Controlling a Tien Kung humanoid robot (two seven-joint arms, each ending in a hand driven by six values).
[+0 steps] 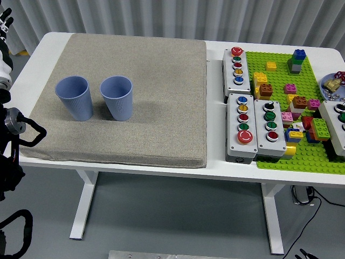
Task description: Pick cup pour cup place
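Grey corrugated panels close off the top of the frame, and below them we see a white table (pixel 215 162) with a thick beige pad (pixel 140 108) covering its left and centre. On that pad, in the left-centre of the frame, stand the 2 things we care about: the left blue cup (pixel 73 97) and the right blue cup (pixel 117 97), both upright, mouths open, just beside each other but apart. From this angle we cannot tell whether either one holds anything.

We judge these cups to be light, thin-walled and ribbed, likely plastic, so they should flex under a hard squeeze and tip easily on the soft pad. A grasp around the middle of the wall, below the rim and above the narrower base, looks best to us: firm enough not to slip, gentle enough not to crush. The ribs should help against sliding.

Our left arm (pixel 11 129) shows only at the far left edge of the frame, well apart from the cups; a few black fingertips appear at the upper left corner, but we cannot tell how the fingers are set. At the lower right corner only a sliver of something dark shows, too little to name.

On the right half of the table lie 4 grey button boxes (pixel 241 127) and a green brick baseplate (pixel 280 86), no part of the task.
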